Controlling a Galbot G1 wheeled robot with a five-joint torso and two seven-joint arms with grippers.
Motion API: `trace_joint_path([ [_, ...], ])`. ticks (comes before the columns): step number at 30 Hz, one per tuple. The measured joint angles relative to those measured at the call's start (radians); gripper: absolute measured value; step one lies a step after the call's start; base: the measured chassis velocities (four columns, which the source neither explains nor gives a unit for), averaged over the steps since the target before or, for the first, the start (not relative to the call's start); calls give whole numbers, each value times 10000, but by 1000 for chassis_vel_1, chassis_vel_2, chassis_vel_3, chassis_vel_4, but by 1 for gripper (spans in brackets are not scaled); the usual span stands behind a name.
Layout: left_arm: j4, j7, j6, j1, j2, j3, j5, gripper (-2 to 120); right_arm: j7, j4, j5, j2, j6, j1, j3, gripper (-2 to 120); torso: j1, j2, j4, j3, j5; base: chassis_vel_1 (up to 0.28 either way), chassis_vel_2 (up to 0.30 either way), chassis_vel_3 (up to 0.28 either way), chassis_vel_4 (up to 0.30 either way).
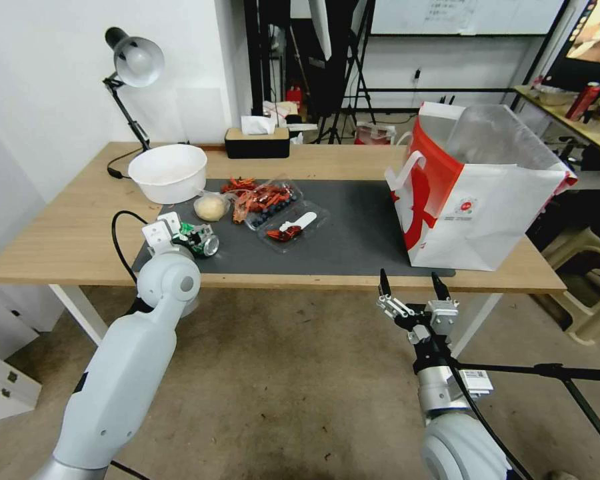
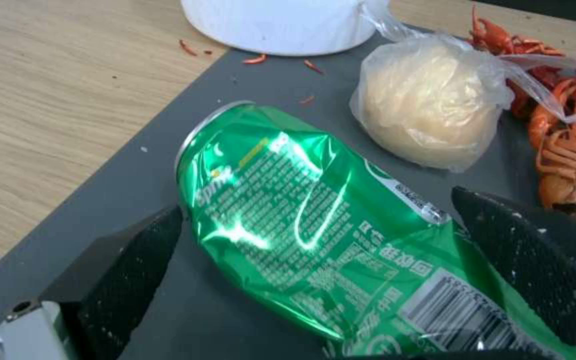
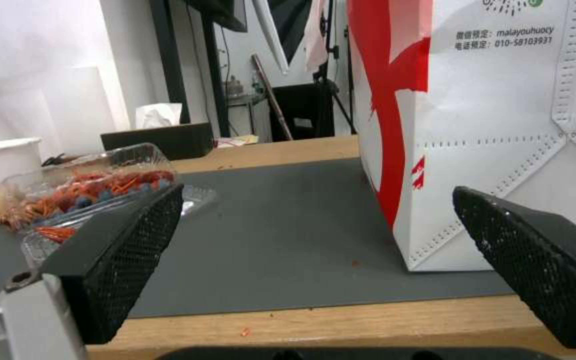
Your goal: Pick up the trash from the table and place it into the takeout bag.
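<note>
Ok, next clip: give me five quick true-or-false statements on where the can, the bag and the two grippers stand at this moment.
1. The green can lies on its side on the dark grey mat. True.
2. The left gripper is open with its fingers on either side of the can. True.
3. The right gripper holds the white bowl. False: it is open and holds nothing, hovering at the table's near edge in front of the takeout bag; the white bowl stands at the far left of the mat.
4. The takeout bag lies flat on its side. False: it stands upright with its mouth open.
5. The bagged beige food lies next to the can. True.
</note>
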Motion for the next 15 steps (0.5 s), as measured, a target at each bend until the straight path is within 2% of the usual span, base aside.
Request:
trace_joint_path([
  [9, -200, 331, -78, 225, 168, 102, 331, 99, -1, -17, -10, 18, 12, 19, -4, 100, 0, 0, 1, 0, 1, 0, 0, 0, 0],
  [15, -275, 425, -13, 367, 237, 168, 457, 93, -1, -55, -51, 50, 17, 67, -83, 100, 0, 0, -1, 0, 1, 0, 0, 0, 0],
])
